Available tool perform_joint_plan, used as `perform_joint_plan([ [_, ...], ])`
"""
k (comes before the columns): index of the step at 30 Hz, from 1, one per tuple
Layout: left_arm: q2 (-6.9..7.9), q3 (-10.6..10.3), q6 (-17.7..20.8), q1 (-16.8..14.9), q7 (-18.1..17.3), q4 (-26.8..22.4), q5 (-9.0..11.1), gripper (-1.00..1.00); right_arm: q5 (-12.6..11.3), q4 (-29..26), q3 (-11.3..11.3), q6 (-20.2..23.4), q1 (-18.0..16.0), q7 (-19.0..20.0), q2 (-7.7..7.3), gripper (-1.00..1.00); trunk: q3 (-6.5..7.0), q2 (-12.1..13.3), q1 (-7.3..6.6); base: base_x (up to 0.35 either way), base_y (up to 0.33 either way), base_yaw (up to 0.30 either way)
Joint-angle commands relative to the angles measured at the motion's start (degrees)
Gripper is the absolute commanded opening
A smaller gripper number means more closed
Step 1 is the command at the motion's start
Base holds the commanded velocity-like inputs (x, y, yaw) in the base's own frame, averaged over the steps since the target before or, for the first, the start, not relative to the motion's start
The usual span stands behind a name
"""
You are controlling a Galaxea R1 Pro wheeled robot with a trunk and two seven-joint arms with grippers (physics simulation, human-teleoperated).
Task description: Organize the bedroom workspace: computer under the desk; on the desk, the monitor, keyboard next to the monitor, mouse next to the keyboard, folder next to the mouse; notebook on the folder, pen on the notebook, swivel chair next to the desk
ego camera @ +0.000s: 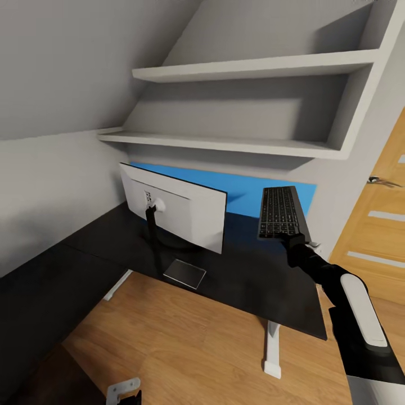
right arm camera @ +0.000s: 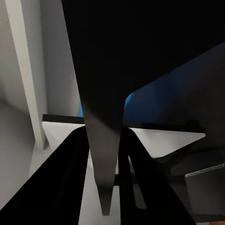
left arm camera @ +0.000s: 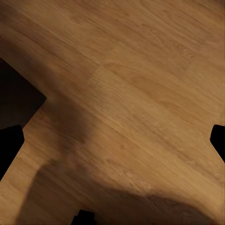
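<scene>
The monitor (ego camera: pixel 180 208) stands on the black desk (ego camera: pixel 253 275) with its pale back toward me, its stand base at the desk's front edge. To its right, my right gripper (ego camera: pixel 292 239) is shut on the near end of the black keyboard (ego camera: pixel 279 212), held tilted up above the desk's right part. In the right wrist view the keyboard (right arm camera: pixel 101 140) runs edge-on between the dark fingers (right arm camera: pixel 61 187), and the monitor (right arm camera: pixel 159 140) shows white beyond it. My left gripper (left arm camera: pixel 112 140) hangs open over the wood floor, holding nothing.
Two white shelves (ego camera: pixel 253 67) hang above the desk under a sloped ceiling. A blue panel (ego camera: pixel 247 188) lines the wall behind the desk. A wooden door (ego camera: pixel 382 225) stands at the right. White desk legs (ego camera: pixel 272 349) rest on the wood floor (ego camera: pixel 185 337).
</scene>
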Motion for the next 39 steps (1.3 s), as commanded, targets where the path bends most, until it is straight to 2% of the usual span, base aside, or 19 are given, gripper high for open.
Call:
perform_joint_plan([
  [1,0.05,-0.3,0.2,0.0,0.4,-0.1,0.5,1.0,-0.5,-0.1,-0.4,0.2,-0.1,-0.4,0.0,-1.0,0.09,0.3,-0.21,0.0,0.0,0.0],
  [5,0.09,-0.5,0.2,0.0,0.4,0.4,0.5,1.0,-0.5,-0.1,-1.0,0.3,-0.1,-0.4,-0.01,-1.0,0.81,1.9,-1.09,0.0,0.0,0.0],
  [9,0.06,-0.6,0.2,0.0,0.4,2.9,0.5,1.0,-0.5,-0.1,-1.1,0.2,-0.1,-0.4,0.03,-1.0,1.53,3.5,-1.96,0.0,0.0,0.0],
  [21,0.1,-0.6,0.2,0.0,0.4,4.4,0.5,1.0,-0.5,-0.1,-1.2,0.2,-0.1,-0.3,0.04,-1.0,3.68,8.4,-4.6,0.0,0.0,0.0],
  [29,0.22,-0.5,-0.1,0.0,0.3,9.8,0.5,1.0,-0.5,-0.1,-1.2,0.5,-0.1,-0.2,-0.01,-1.0,5.12,11.6,-6.36,0.0,0.0,0.0],
  [36,0.24,-0.5,-6.7,0.0,0.2,16.0,0.5,1.0,-0.6,-0.1,-1.2,1.0,-0.1,-0.1,-0.01,-1.0,6.38,14.4,-7.89,0.0,0.0,0.0],
  [39,0.25,-0.5,-7.7,0.0,0.2,16.8,0.4,1.0,-0.6,-0.1,-1.1,1.7,-0.1,-0.1,-0.01,-1.0,6.38,14.4,-7.89,0.0,0.0,0.0],
])
